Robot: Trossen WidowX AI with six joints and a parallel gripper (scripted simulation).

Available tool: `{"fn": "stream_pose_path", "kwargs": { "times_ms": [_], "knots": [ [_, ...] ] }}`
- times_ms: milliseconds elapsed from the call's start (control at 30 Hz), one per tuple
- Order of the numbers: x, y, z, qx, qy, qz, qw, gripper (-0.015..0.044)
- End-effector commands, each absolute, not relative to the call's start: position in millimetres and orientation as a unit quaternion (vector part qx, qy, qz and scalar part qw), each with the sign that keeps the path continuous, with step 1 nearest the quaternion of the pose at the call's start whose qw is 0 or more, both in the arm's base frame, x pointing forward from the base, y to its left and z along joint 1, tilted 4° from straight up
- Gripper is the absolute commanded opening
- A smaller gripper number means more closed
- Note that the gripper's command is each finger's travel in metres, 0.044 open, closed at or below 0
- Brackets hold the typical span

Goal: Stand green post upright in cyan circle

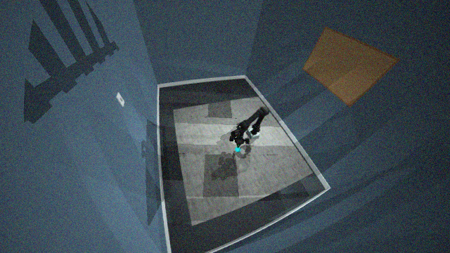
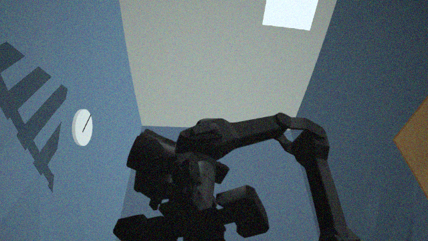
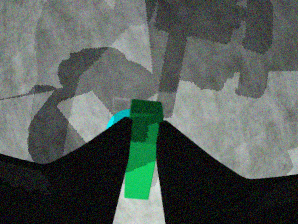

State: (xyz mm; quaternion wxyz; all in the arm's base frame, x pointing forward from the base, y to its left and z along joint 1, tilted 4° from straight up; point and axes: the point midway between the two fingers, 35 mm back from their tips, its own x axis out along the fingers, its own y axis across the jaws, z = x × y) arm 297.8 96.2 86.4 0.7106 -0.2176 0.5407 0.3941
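The gripper [image 3: 145,123] is shut on the green post [image 3: 140,162], which sits between the two black fingertips in the wrist view. The post's dark end face is toward the image top and its long bright side runs down between the fingers. Its exact tilt, and whether it touches the floor, I cannot tell. The cyan circle [image 3: 118,118] [image 1: 238,150] shows only as an arc left of the post's dark end in the wrist view; post and left finger hide the rest. In the top view the gripper [image 1: 238,145] is right at the circle's edge. The exterior view does not show the fingertips.
The black arm [image 1: 250,120] [image 2: 257,128] reaches in from its base side. A small white object [image 1: 253,133] is beside the arm in the top view. Dark arm shadows fall across the grey patterned floor [image 1: 267,165] around the circle. An orange panel [image 1: 351,67] is on the wall.
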Motion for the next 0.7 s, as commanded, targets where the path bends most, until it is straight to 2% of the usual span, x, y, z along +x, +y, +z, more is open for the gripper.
{"fn": "stream_pose_path", "kwargs": {
  "times_ms": [0, 667],
  "knots": [
    [297.4, 95.8, 83.3, -0.204, 0.535, 0.395, 0.718, 0.0023],
    [306.1, 94.7, 76.6, -0.158, 0.489, 0.405, 0.756, 0.0023]
  ]
}}
